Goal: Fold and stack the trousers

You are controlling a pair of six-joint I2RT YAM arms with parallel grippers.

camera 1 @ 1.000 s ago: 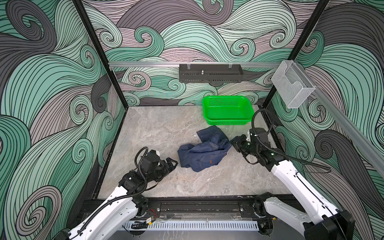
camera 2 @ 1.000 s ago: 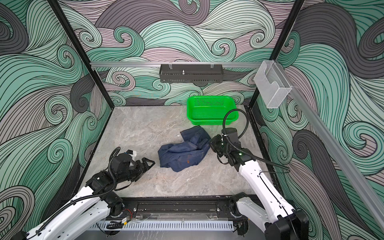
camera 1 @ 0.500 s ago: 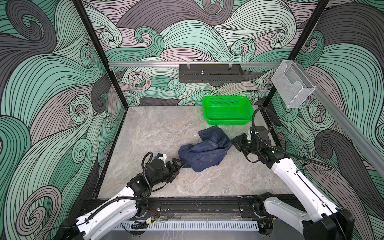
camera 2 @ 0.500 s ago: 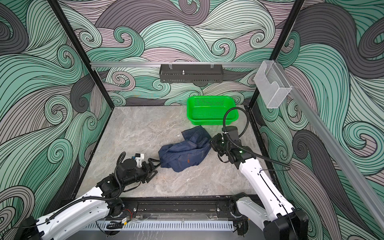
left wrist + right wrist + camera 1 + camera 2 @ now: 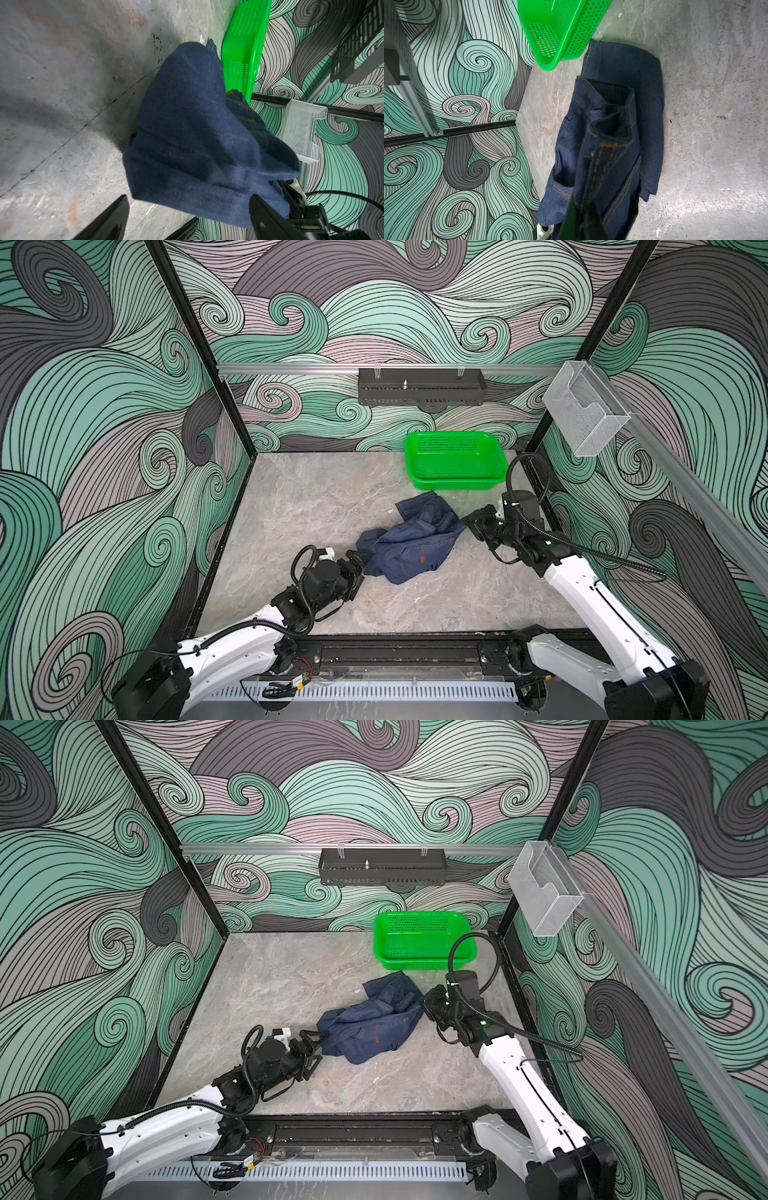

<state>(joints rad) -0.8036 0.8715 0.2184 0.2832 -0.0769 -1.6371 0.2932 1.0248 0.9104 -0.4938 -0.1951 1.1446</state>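
The grey marbled tabletop [image 5: 316, 506] carries the crumpled dark navy denim trousers [image 5: 409, 545] with orange-brown stitching. They lie right of centre, just in front of the green perforated plastic basket [image 5: 455, 485]. The right gripper [image 5: 466, 524] is clenched on their right edge, holding it raised. The left gripper [image 5: 360, 562] is spread wide at their left fold.
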